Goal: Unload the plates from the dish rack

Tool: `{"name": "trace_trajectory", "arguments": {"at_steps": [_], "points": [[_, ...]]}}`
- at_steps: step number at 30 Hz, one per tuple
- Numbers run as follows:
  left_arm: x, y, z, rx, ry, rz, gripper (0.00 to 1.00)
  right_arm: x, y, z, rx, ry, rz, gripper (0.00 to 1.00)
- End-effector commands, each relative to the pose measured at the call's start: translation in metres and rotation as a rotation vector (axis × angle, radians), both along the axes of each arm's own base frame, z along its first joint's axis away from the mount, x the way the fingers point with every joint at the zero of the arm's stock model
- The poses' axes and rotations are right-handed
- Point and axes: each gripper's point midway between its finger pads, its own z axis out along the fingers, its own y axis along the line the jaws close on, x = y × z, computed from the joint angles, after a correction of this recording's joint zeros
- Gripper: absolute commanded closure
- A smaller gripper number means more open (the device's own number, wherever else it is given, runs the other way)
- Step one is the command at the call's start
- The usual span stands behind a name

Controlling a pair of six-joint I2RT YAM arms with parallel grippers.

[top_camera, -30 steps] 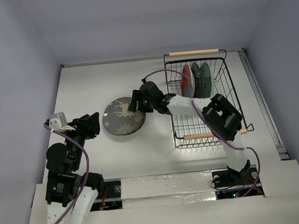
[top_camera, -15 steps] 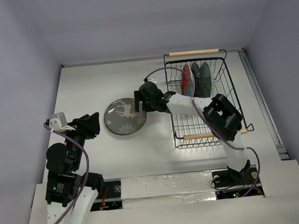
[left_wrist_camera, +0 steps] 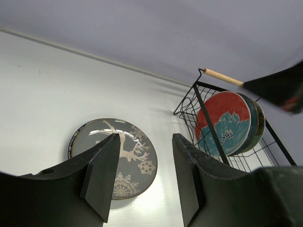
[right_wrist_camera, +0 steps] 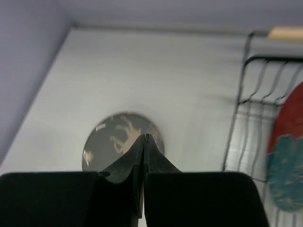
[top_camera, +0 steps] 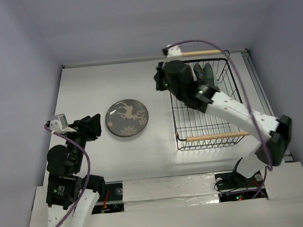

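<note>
three plates stand on edge at the far end of the dish rack (top_camera: 208, 122), slotted upright between the wires so each can be taken by its rim. the red plate with the teal flower (left_wrist_camera: 225, 124) is in front, with a teal plate (top_camera: 199, 72) and a green plate (top_camera: 209, 72) behind it. the grey reindeer plate (top_camera: 127, 117) lies flat on the table (top_camera: 85, 87), well apart from the rack, as an unloaded one should.

my right gripper (right_wrist_camera: 144, 138) hangs over the rack's far left corner, fingers pressed together with nothing between them. i judge they must part before taking the red plate. my left gripper (left_wrist_camera: 144, 177) waits near the reindeer plate, spread wide and empty.

the top view hides most of the red plate behind the right arm, while the left wrist view shows its whole face. only the right wrist view shows those fingers closed.
</note>
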Motion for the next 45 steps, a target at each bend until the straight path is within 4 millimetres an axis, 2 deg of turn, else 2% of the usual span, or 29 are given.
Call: {"name": "trace_trajectory", "arguments": {"at_steps": [1,4,5,7,8,10,11,12,14,16,19,21,26,33,38,41,42,45], "points": [[0.001,-0.003,0.011,-0.011,-0.045,-0.015,0.55,0.007,-0.092,0.062,-0.068,-0.139,-0.242,1.00],[0.001,-0.004,0.011,-0.011,-0.047,-0.018,0.55,0.008,-0.140,0.061,-0.105,-0.121,-0.331,1.00],[0.001,-0.004,0.011,-0.010,-0.047,-0.019,0.55,0.010,-0.166,0.058,-0.114,-0.112,-0.385,1.00],[0.001,-0.004,0.010,-0.010,-0.046,-0.019,0.55,0.010,-0.194,0.048,-0.153,-0.091,-0.444,1.00],[0.001,-0.004,0.011,-0.011,-0.047,-0.019,0.55,0.013,-0.216,0.041,-0.176,-0.074,-0.497,1.00],[0.002,-0.004,0.010,-0.009,-0.044,-0.019,0.55,0.013,-0.230,0.030,-0.208,-0.041,-0.508,0.91],[0.002,-0.004,0.009,-0.010,-0.041,-0.021,0.55,0.015,-0.233,0.026,-0.213,-0.031,-0.503,0.81],[0.002,-0.005,0.009,-0.010,-0.041,-0.022,0.55,0.018,-0.237,0.017,-0.224,-0.006,-0.492,0.65],[0.003,-0.005,0.009,-0.009,-0.040,-0.021,0.55,0.022,-0.242,0.009,-0.250,0.013,-0.495,0.54],[0.003,-0.004,0.009,-0.009,-0.038,-0.019,0.55,0.030,-0.261,-0.004,-0.292,0.049,-0.559,0.52],[0.003,-0.004,0.009,-0.009,-0.038,-0.019,0.55,0.041,-0.276,-0.020,-0.298,0.091,-0.581,0.52],[0.003,-0.004,0.009,-0.009,-0.038,-0.019,0.55,0.047,-0.272,-0.030,-0.293,0.114,-0.550,0.52],[0.003,-0.004,0.009,-0.008,-0.040,-0.018,0.55,0.066,-0.276,-0.068,-0.343,0.200,-0.548,0.52],[0.002,-0.004,0.009,-0.009,-0.041,-0.018,0.55,0.083,-0.289,-0.094,-0.392,0.246,-0.607,0.54],[0.002,-0.003,0.010,-0.009,-0.044,-0.016,0.55,0.087,-0.294,-0.102,-0.429,0.258,-0.632,0.58],[0.002,-0.003,0.010,-0.009,-0.044,-0.016,0.55,0.087,-0.299,-0.102,-0.431,0.256,-0.647,0.66],[0.002,-0.003,0.010,-0.008,-0.045,-0.016,0.55,0.086,-0.301,-0.099,-0.432,0.250,-0.654,0.74],[0.002,-0.003,0.011,-0.008,-0.046,-0.016,0.55,0.081,-0.304,-0.084,-0.428,0.221,-0.666,0.83]]}}
